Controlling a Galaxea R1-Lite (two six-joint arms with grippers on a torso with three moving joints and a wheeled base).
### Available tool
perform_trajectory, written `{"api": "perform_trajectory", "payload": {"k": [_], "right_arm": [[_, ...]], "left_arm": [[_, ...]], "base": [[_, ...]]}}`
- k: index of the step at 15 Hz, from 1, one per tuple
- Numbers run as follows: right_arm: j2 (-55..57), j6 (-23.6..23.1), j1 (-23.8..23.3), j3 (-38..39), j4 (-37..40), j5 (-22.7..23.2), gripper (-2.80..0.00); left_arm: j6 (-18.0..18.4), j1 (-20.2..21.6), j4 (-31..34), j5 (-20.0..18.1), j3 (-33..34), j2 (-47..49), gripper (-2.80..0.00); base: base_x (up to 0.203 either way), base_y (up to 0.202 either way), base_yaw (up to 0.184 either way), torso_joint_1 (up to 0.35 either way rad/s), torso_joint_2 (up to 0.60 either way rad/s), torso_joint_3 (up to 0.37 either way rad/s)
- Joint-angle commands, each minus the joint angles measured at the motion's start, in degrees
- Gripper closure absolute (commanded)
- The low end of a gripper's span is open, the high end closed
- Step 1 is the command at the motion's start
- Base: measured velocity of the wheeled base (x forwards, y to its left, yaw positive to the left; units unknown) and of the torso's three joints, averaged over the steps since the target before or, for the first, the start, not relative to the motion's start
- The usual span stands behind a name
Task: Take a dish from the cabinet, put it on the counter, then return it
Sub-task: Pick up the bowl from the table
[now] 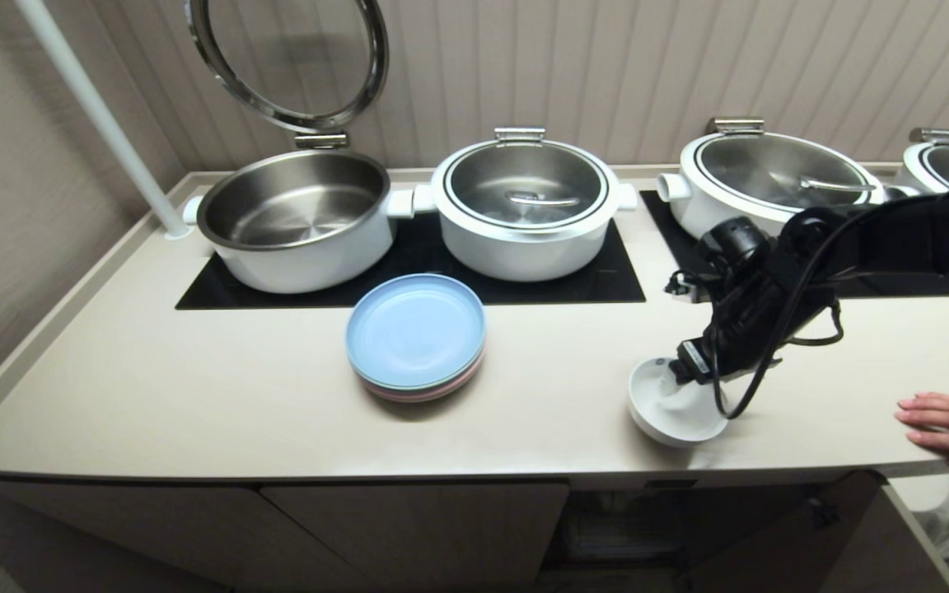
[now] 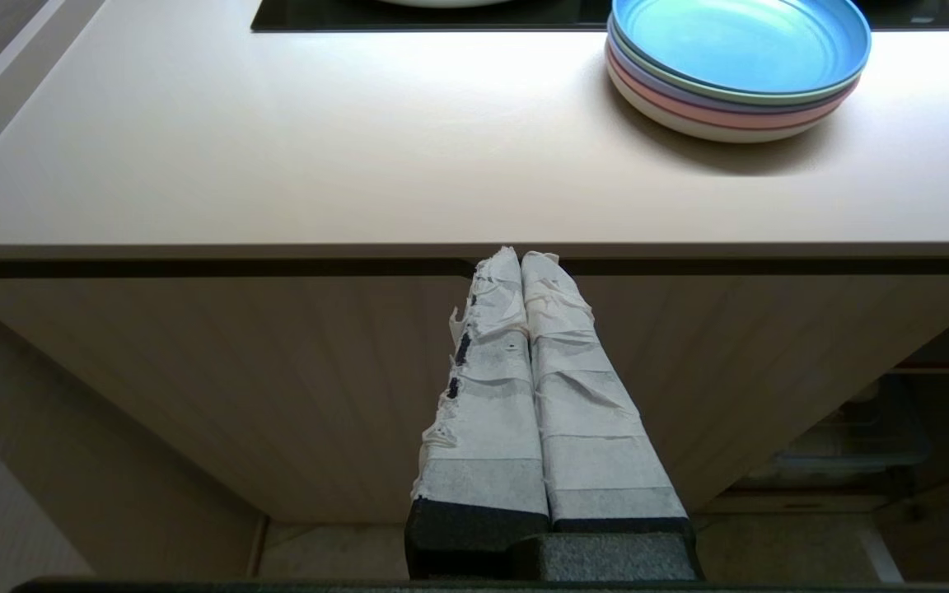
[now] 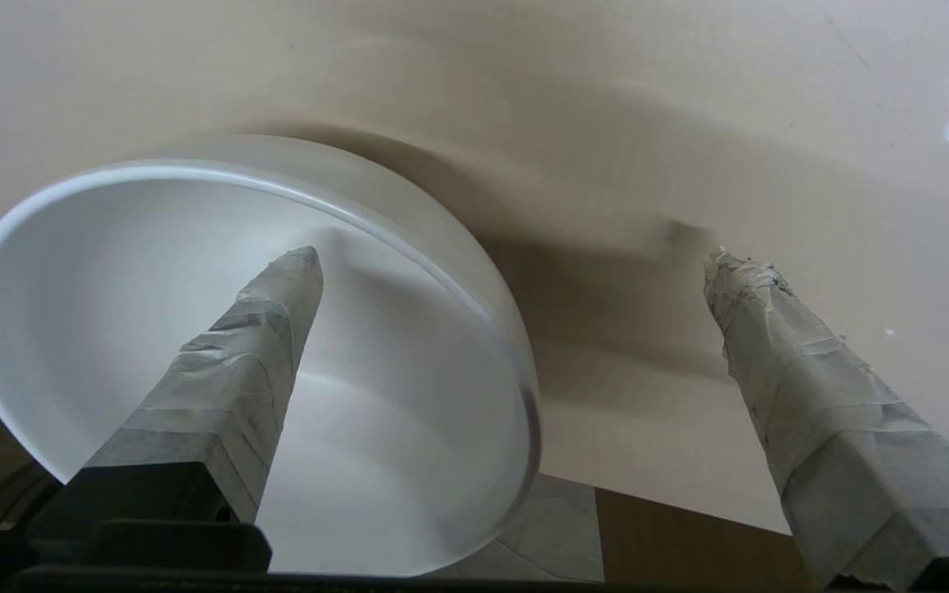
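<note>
The white dish point(image 1: 672, 408) sits upright on the counter point(image 1: 194, 387), close to the counter's front edge and well to the right of the stack of plates point(image 1: 416, 336), the landmark for this record. The right gripper point(image 3: 516, 272) stands spread wide and grasps nothing: 1 taped finger point(image 3: 256, 329) reaches inside the dish, the other finger point(image 3: 779, 329) hangs outside it over bare counter, and the dish wall lies between them, not pinched. In the head view the right arm point(image 1: 853, 239) comes in from the right side and angles down to the dish rim. The stack of plates, blue on top with pink beneath, rests near the middle of the counter, just in front of the black glass panel point(image 1: 524, 288). Behind the stack, on that panel, stand 2 pots: an open steel pot point(image 1: 297, 218) with its lid raised, back and left of the stack, and a lidded pot point(image 1: 524, 206) back and right of it. Further right of the stack, 2 more lidded pots point(image 1: 763, 177) sit on a second panel. A person's hand point(image 1: 948, 428) lies flat on the counter's front edge, far right of the stack and beyond the dish. The left gripper point(image 2: 521, 262) is clenched, fingers pressed together, holding nothing, parked below the counter's edge in front of the cabinet point(image 2: 277, 387), lower and left of the stack
</note>
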Motion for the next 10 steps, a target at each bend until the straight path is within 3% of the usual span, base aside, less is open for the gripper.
{"api": "perform_trajectory", "payload": {"k": [1,6,7,10], "right_arm": [[0.0,0.0,0.0,0.0,0.2,0.1,-2.80],[0.0,0.1,0.0,0.1,0.2,0.1,-2.80],[0.0,0.1,0.0,0.1,0.3,0.1,0.00],[0.2,2.5,0.2,0.1,0.2,0.1,0.00]], "left_arm": [[0.0,0.0,0.0,0.0,0.0,0.0,0.00],[0.0,0.1,0.0,0.0,0.0,0.0,0.00],[0.0,0.1,0.0,0.0,0.0,0.0,0.00],[0.0,0.0,0.0,0.0,0.0,0.0,0.00]], "base": [[0.000,0.000,0.000,0.000,0.00,0.000],[0.000,0.000,0.000,0.000,0.00,0.000],[0.000,0.000,0.000,0.000,0.00,0.000],[0.000,0.000,0.000,0.000,0.00,0.000]]}}
